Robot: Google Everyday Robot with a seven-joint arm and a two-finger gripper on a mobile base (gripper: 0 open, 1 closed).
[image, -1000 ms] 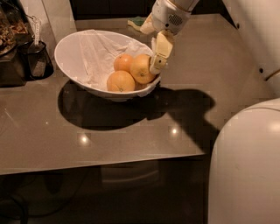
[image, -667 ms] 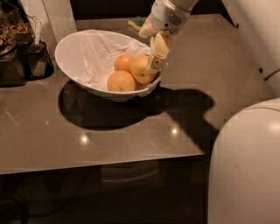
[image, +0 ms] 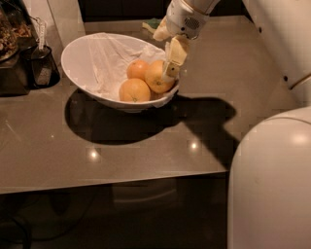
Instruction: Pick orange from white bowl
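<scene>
Orange (image: 156, 77): the biggest and palest fruit, lying in the right side of the bowl (image: 73, 58), close to its right wall and touching the two others.
Bowl: white, wide, with a slanted rim, standing on the far half of the table (image: 146, 146); it holds a white cloth (image: 109, 56) and all the fruit.
Cloth: spread over the left and far inside of the bowl, with the fruit at its near right edge.
Count: three oranges, one bowl, one cloth (the other two, a far orange (image: 137, 69) and a near orange (image: 134, 90), are deeper in colour).
Gripper (image: 171, 69): reaches down from the far right over the bowl's right rim and hovers just over the right side of the big orange.
Grip: it is parted and does not have hold of the orange.
Hidden: dark things (image: 29, 58) at the far left are cut off and too dim to name; a green scrap (image: 151, 23) peeks out beside the arm (image: 187, 14); the robot's white body (image: 272, 185) blocks the near right corner.
</scene>
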